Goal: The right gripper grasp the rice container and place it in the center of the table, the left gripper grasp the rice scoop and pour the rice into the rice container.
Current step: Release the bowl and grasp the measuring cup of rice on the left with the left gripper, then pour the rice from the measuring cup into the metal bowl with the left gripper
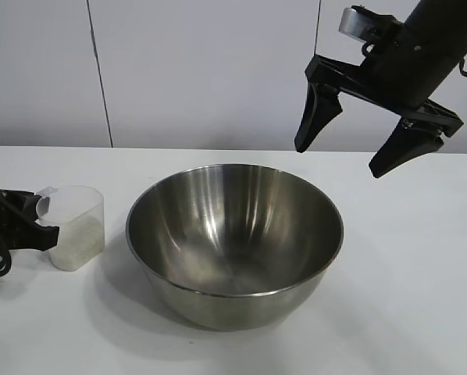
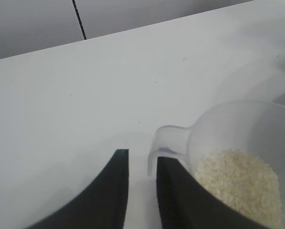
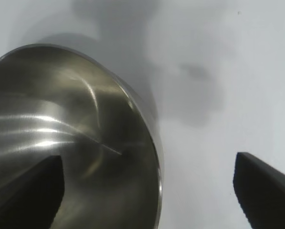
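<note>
steel rice container [image 1: 233,242] at centre of white table [image 1: 421,281]. rice scoop [image 1: 76,226] with rice [image 2: 238,183] just beside it, handle between left gripper [image 1: 32,223] fingers. right gripper [image 1: 378,129] raised, fingers spread wide.

The rice container [image 1: 233,242] is gleaming as polished steel, the rice scoop [image 1: 76,228] is showing cloudy translucent plastic, and the table [image 1: 405,312] is looking smooth, matt white.

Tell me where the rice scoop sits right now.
In the exterior view the rice scoop stands on the table at far left, beside the rice container, its handle between the left gripper fingers.
</note>
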### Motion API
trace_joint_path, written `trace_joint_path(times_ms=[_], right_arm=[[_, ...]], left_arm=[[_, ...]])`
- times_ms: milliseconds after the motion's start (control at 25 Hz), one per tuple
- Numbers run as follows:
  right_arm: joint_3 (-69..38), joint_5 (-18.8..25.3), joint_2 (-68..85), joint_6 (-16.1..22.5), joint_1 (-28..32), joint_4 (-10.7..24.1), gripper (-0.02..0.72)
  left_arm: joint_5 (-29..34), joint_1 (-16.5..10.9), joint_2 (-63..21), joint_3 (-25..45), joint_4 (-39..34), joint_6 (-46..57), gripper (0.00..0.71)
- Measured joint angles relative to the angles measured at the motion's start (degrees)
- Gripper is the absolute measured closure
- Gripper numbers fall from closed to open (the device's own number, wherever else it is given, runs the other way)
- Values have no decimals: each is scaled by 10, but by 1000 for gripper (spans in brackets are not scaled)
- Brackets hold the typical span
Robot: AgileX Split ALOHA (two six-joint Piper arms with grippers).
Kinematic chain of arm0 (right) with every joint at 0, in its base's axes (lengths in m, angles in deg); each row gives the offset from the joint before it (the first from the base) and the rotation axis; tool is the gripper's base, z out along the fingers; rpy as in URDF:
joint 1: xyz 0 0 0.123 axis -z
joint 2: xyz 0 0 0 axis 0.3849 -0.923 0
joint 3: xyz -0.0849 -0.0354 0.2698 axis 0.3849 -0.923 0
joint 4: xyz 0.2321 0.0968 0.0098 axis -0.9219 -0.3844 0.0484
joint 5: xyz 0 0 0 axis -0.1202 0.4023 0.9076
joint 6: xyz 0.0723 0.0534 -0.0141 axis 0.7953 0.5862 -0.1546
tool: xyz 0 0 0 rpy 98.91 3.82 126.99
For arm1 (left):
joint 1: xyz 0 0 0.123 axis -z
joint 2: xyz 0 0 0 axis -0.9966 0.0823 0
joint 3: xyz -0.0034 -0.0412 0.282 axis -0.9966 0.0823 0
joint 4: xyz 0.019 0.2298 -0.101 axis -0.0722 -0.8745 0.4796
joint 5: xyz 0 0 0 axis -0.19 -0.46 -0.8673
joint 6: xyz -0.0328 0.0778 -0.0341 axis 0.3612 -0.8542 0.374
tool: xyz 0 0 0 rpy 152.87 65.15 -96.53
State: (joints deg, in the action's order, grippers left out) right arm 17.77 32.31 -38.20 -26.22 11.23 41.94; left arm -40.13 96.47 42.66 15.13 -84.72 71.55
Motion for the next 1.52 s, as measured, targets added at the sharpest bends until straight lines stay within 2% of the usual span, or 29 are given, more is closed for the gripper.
trace_joint_path(times_ms=[120,280,360,960,1240,1520], right_arm=[[0,3,0,0,0,0,42],[0,8,0,0,0,0,42],[0,8,0,0,0,0,42],[0,8,0,6,0,0,42],[0,8,0,6,0,0,42],[0,7,0,6,0,0,42]], left_arm=[[0,0,0,0,0,0,596],[0,0,0,0,0,0,682],[0,0,0,0,0,0,693],[2,0,-3,0,-14,15,697],[6,0,-47,0,-18,16,697],[12,0,-73,-5,-59,16,697]])
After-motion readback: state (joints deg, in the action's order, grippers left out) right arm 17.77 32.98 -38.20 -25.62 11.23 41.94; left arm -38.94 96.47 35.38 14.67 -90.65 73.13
